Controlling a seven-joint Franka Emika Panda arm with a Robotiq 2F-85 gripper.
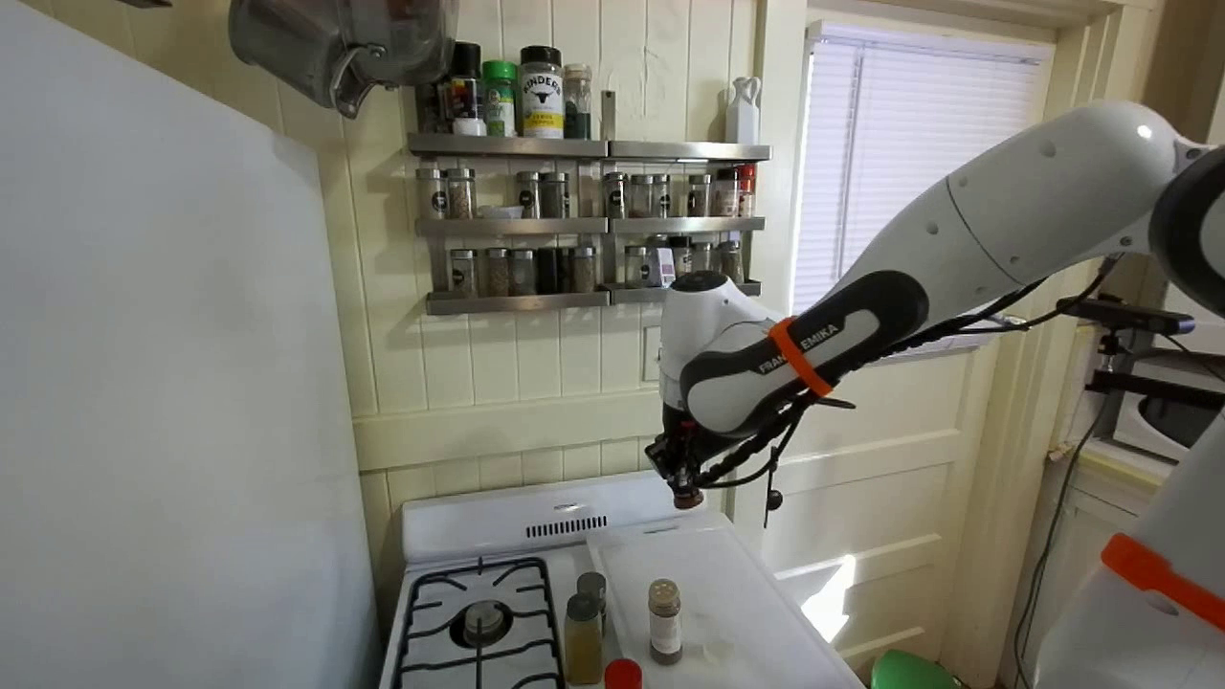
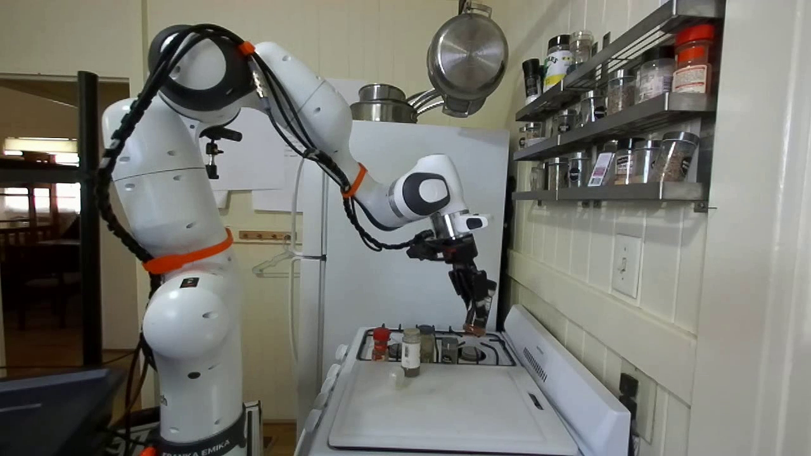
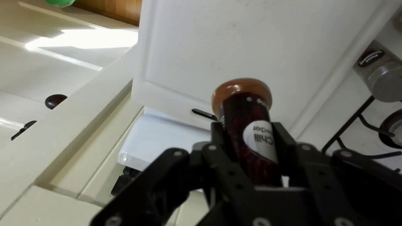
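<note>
My gripper (image 3: 247, 128) is shut on a chili powder jar (image 3: 243, 110) with dark red contents and an orange-brown end pointing away from the palm. The jar hangs above the stove's back edge in both exterior views (image 1: 687, 500) (image 2: 475, 327), tilted in the latter, touching nothing else visible. The gripper also shows there (image 1: 683, 476) (image 2: 479, 297). Below stand a white-labelled bottle (image 1: 665, 624) on the white stove cover (image 2: 456, 405), a yellow-brown jar (image 1: 583, 643), a small grey-lidded jar (image 2: 449, 349) and a red-capped jar (image 2: 380, 345). A small pale object (image 2: 396, 378) lies near the bottle.
Wall shelves (image 1: 517, 226) with several spice jars are above and behind the gripper. The stove's back panel (image 2: 564, 373) rises along the wall. A burner grate (image 1: 478, 622) and white fridge (image 1: 191, 383) are to one side. A pot (image 2: 467, 63) hangs high.
</note>
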